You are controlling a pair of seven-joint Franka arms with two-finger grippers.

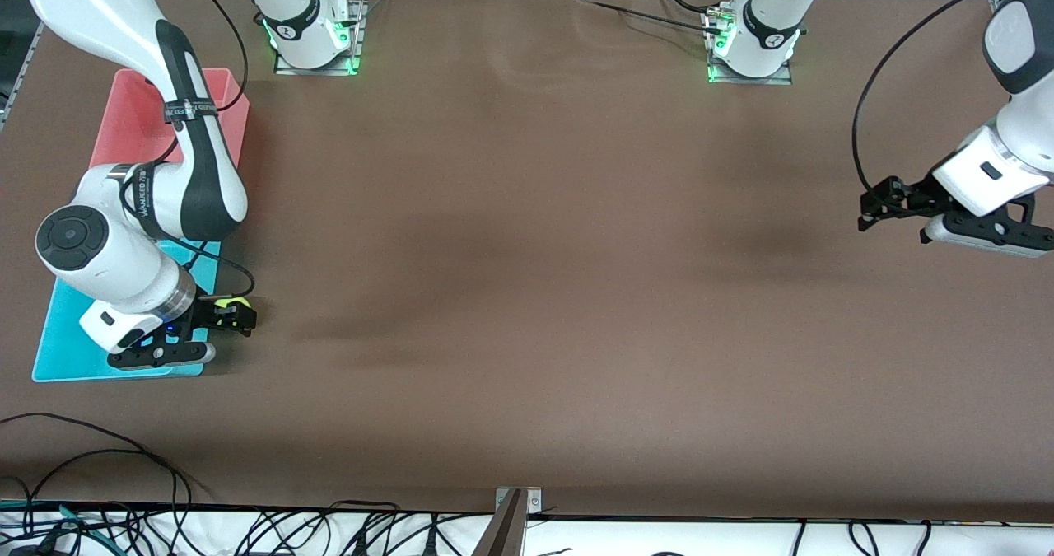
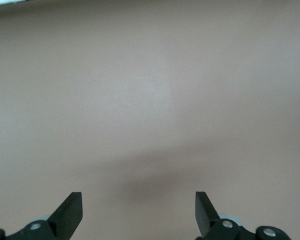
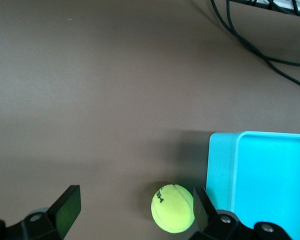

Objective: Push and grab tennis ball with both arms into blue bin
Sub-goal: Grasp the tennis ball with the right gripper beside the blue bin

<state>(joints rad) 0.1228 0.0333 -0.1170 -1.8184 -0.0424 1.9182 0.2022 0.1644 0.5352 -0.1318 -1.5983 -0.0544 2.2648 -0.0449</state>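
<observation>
1. The tennis ball [image 3: 172,208] lies on the brown table [image 1: 527,292], just beside the outer wall of the blue bin [image 1: 66,342], at the right arm's end of the table. It is outside the bin, not in it.
2. The right claw [image 1: 235,315] is well above the ball, at the bin's corner that is nearer to the front camera. Its fingers [image 3: 66,210] stand wide apart, released, and the ball lies on the table below them. They do not clench it.
3. On the ball some black letters are printed; in the right wrist view I can read only something like "HE", the rest is turned away.
4. The right arm [image 1: 189,169] carries a black strap with white writing on it. The words are too small to read with certainty.
5. The pink bin [image 1: 136,119] stands beside the blue bin, farther from the front camera, and the right arm covers a part of it.
6. The left claw [image 1: 874,207] hangs over the bare table at the left arm's end, well apart from the ball and both bins. Its fingers [image 2: 70,212] are spread, released, with nothing between them.
7. Each robot base [image 1: 313,29] shows a green light and a black round mark with a sign which I cannot read.
</observation>
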